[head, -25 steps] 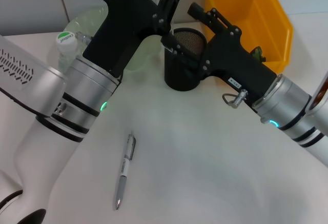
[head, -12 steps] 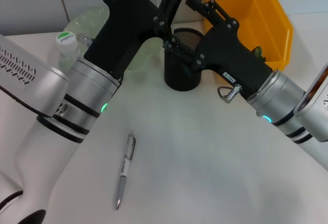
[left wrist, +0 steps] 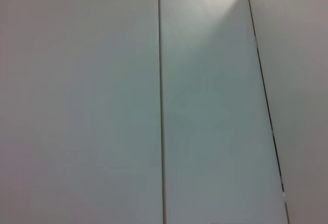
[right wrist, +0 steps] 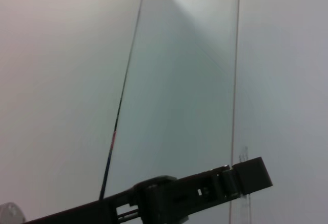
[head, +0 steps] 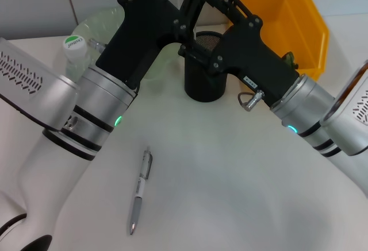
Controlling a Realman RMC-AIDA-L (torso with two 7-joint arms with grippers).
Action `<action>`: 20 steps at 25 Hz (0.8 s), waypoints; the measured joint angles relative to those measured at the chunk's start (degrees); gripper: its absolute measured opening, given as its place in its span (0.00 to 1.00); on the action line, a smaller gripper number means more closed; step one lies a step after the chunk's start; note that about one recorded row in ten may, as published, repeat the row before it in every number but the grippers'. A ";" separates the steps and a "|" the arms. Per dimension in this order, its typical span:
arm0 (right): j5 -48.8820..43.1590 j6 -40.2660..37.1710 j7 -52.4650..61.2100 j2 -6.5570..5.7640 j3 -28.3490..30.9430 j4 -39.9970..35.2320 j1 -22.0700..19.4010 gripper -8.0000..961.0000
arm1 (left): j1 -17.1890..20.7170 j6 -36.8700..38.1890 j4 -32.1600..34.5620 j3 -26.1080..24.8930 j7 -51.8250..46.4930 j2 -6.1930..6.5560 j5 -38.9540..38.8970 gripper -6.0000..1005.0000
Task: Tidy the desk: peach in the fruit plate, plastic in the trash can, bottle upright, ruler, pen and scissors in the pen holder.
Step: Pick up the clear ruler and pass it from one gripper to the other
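- Left arm [head: 115, 73] and right arm [head: 270, 73] rise over the pen holder [head: 204, 73], part-hiding it.
- Left gripper is cut off at the head view's top edge; left jaw state cannot be told, right jaws open.
- Bin [head: 287, 21] behind, partly hidden.
- Pen [head: 140, 190] lies far below the jaws, long axis nearly toward the robot, tip nearest.

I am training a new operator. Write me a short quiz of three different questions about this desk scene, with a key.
1. True or false: the pen already stands inside the pen holder.
2. Which is upright beside the green plate? A) scissors B) bottle C) ruler
3. Fill in: the bin behind the right arm is ____ in colour.

Key:
1. False; it lies flat on the desk, in front of the left arm.
2. B
3. yellow
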 joint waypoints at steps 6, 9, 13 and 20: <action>-0.05 1.18 -1.75 0.00 1.72 1.78 0.69 0.80 | 0.03 -0.01 0.07 0.46 0.00 0.00 0.00 0.42; -0.07 1.30 -1.80 0.00 1.95 2.12 0.97 0.79 | 0.05 -0.01 0.08 0.54 0.00 0.00 0.00 0.42; -0.09 1.72 -1.81 0.00 1.97 2.25 1.12 0.79 | 0.12 0.00 0.17 0.54 0.00 0.00 0.00 0.43; -0.09 2.06 -1.85 0.00 2.30 2.31 1.18 0.62 | 0.22 0.01 0.23 0.51 0.00 0.00 0.00 0.43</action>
